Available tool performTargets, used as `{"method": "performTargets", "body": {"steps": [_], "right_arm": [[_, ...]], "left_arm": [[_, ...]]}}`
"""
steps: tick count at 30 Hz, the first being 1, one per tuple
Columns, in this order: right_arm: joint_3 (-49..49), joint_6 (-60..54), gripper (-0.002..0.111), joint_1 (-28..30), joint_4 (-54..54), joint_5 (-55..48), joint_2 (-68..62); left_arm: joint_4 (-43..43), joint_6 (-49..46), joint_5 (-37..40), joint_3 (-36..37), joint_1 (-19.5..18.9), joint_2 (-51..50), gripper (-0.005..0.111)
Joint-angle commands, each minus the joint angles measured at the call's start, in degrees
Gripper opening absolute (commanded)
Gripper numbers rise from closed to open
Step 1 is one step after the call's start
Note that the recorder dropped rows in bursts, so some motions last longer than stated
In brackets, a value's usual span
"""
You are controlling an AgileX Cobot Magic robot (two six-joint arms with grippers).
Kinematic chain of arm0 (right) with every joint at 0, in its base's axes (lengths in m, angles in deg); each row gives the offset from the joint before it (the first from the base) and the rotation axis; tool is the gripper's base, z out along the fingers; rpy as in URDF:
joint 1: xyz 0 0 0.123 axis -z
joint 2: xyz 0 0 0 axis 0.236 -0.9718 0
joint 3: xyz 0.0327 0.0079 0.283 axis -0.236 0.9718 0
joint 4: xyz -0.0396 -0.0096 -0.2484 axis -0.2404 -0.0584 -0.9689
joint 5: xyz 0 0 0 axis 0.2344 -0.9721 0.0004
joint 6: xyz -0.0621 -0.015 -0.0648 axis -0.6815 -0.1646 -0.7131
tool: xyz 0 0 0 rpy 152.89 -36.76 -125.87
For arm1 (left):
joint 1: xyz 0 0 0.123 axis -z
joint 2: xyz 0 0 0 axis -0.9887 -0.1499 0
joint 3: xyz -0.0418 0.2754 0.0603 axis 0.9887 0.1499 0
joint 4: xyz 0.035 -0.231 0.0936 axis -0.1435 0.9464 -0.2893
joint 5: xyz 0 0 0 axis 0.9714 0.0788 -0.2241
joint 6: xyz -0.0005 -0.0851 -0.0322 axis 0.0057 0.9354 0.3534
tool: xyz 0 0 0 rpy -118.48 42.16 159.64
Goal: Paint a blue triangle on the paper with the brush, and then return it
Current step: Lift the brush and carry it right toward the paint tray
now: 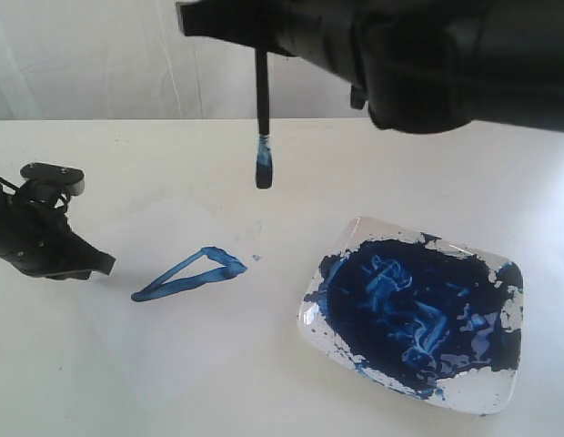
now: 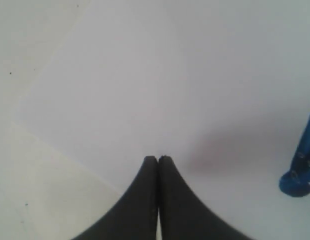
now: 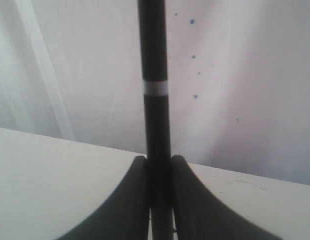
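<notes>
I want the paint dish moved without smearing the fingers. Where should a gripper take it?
Probably grip the paint dish by the bare clear rim at its lower-right corner in the exterior view. Come straight down, fingers straddling the rim: it lies flat and shallow, its middle covered in paint.

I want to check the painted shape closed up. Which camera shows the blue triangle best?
The exterior view: the whole blue triangle lies in sight on the paper, all three strokes visible. The left wrist view catches only one blue end at its edge; the right wrist view shows the brush but no triangle.
</notes>
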Motion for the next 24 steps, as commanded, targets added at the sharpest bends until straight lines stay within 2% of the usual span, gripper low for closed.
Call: {"method": "performTargets", "body": {"steps": [1, 6, 9, 12, 15, 19, 24], "right_arm": [[0.1, -18.5, 0.0, 0.2, 14.7, 13.2, 4.7], [2.2, -28.1, 0.0, 0.2, 14.7, 37.8, 7.1], [5.1, -32.0, 0.0, 0.2, 14.3, 41.6, 8.9], [8.3, -31.7, 0.0, 0.8, 14.2, 36.6, 11.0], [11.7, -31.7, 0.0, 2.6, 14.7, 27.3, 13.1], [14.7, -31.7, 0.0, 7.6, 14.7, 17.6, 14.8], [15.8, -30.0, 0.0, 16.1, 14.7, 6.4, 16.6]], "left_arm": [[0.2, 0.1, 1.7, -0.2, 0.3, 5.2, 0.0], [0.1, 0.1, 3.5, -0.2, 0.3, 11.8, 0.0], [0.1, 0.1, 5.8, -0.2, 0.3, 16.3, 0.0], [0.1, 0.1, 10.0, -0.2, 0.3, 20.3, 0.0], [-1.1, 0.1, 16.1, -0.2, 0.3, 24.1, 0.0], [-4.3, 0.1, 21.7, -0.2, 0.3, 28.5, 0.0], [-4.5, 0.1, 24.5, 0.0, 0.3, 31.5, 0.0]]}}
